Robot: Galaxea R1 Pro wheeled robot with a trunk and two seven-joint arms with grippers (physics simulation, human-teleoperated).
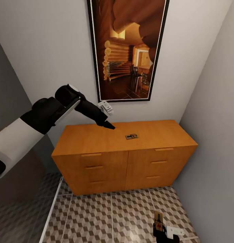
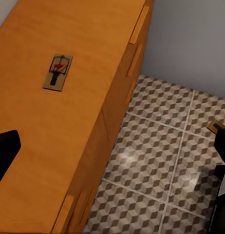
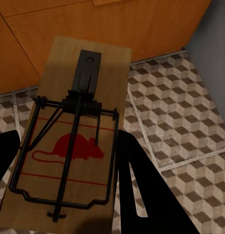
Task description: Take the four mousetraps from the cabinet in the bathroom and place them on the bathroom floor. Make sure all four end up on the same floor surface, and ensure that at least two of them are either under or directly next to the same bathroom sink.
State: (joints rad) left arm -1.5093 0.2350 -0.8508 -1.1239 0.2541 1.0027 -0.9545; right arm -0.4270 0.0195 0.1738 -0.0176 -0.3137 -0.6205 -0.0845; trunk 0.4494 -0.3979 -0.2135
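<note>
One mousetrap (image 1: 131, 136) (image 2: 57, 71) lies flat on the smooth top of the orange-brown cabinet (image 1: 96, 140) (image 2: 54, 161), right of centre. My left gripper (image 1: 109, 126) hovers over the cabinet top just left of that trap, open and empty. Both of its dark fingers (image 2: 5, 151) show in the left wrist view. Low at the front right, above the cube-patterned bathroom floor (image 1: 113, 216) (image 3: 190, 112), my right gripper (image 1: 162, 230) (image 3: 68, 136) is shut on a second mousetrap (image 1: 158, 220) (image 3: 83, 73). The sink is out of view.
The cabinet stands in a corner, with a pale wall close on its right (image 1: 215, 135) and a large framed picture (image 1: 127, 50) hanging above it. A white strip (image 1: 51, 209) runs along the floor on the left. Open tiles lie in front of the drawers.
</note>
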